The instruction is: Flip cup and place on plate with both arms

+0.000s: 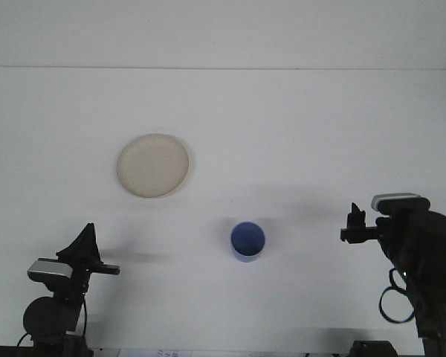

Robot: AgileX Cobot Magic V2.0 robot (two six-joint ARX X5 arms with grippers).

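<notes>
One camera view looks forward over a plain white table (282,126), with a pale wall band across the top of the frame.

Using the blue cup (247,241) as the landmark: it stands upright on the table with its open mouth facing up, a little below the middle of the frame. It sits alone, touched by neither arm. A soft shadow lies on the table just behind and to the right of it.

Up and to the left of the cup, well apart from it, lies the round cream plate (153,165), flat on the table with nothing on it.

To the right of the cup, at about the same height and clearly apart from it, is the right gripper (354,225). It is dark, carried on a bulky black arm that rises from the lower right corner, with a grey-topped camera block just behind the fingers and a loop of black cable hanging below. Its fingers appear as a small dark shape pointing toward the cup; whether they are spread or pressed together cannot be told. They hold nothing.

Down and to the left of the cup, near the lower left corner, is the left gripper (85,249). Its dark fingers form one pointed wedge aimed upward, seemingly pressed together, empty, above a grey camera block.

No writing, brand or label can be read anywhere.
</notes>
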